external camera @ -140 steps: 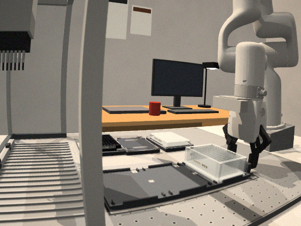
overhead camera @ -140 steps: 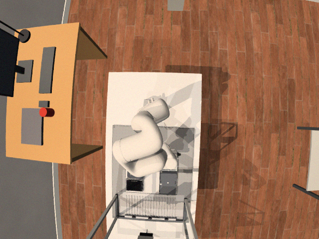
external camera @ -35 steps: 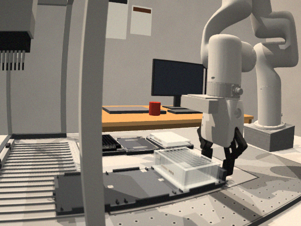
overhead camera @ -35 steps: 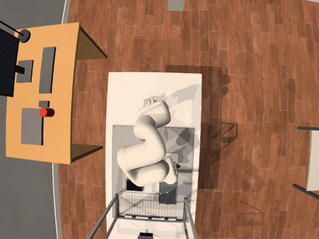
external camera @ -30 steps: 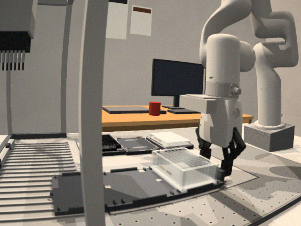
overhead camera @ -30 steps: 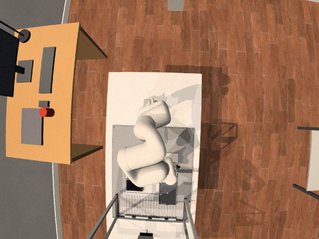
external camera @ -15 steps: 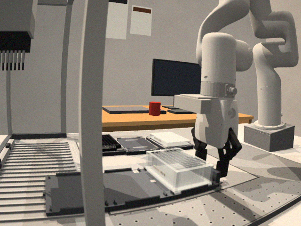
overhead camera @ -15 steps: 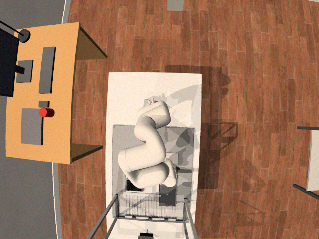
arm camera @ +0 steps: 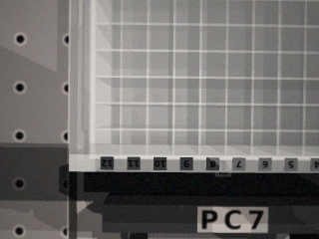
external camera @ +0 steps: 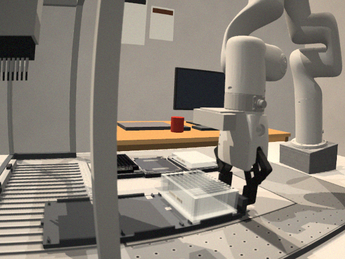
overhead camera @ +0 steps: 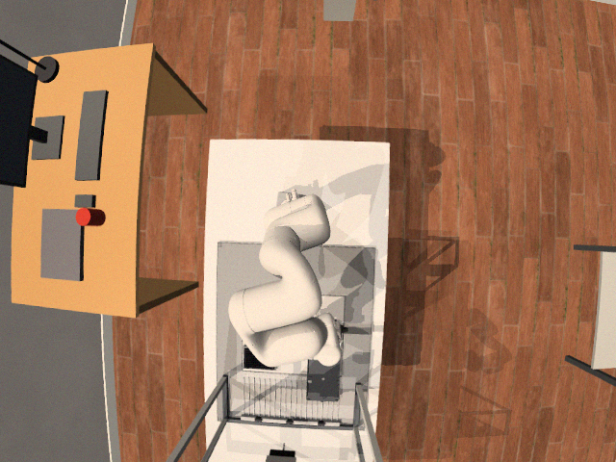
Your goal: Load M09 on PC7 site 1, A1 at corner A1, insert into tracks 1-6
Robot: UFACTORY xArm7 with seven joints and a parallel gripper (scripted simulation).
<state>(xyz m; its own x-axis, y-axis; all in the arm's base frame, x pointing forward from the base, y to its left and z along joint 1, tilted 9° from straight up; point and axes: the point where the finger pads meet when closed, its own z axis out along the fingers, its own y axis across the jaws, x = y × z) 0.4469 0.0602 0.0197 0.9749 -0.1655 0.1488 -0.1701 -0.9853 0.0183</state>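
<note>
I see M09 [external camera: 199, 194], the translucent deep-well block, sitting on PC7 [external camera: 83, 220] at the end nearest the arm, flat as far as I can judge from the exterior view. My wrist view looks straight down on its well grid [arm camera: 199, 75], with column numbers running 12 down to 5 along its lower edge and the PC7 label [arm camera: 232, 219] on the dark carrier end just below that. I cannot make out an A1 mark from here.

The carrier lies on the apron [external camera: 264, 223], a perforated grey sheet, with its far end reaching onto the first ribs of the loading rails [external camera: 41, 178]. It sits parallel to those ribs. The two sites beyond the block are bare dark plate.

My pincer [external camera: 237, 186] hangs at the carrier's handle end, fingers spread wide and gripping nothing. One finger [external camera: 225, 175] is behind the block's near corner, the other [external camera: 250, 189] drops down beside the carrier's end face; whether it touches I cannot tell.

Behind the carrier, the row of nests holds a dark plate [external camera: 126, 163], one nest with no plate [external camera: 156, 164] in the middle, and a white plate [external camera: 193, 158].

Farther out on the white tabletop [overhead camera: 298, 159] stands the arm's base block [external camera: 308, 157]. An orange desk [external camera: 167, 137] with a red cylinder [external camera: 177, 123] and a monitor [external camera: 198, 88] stands beyond
</note>
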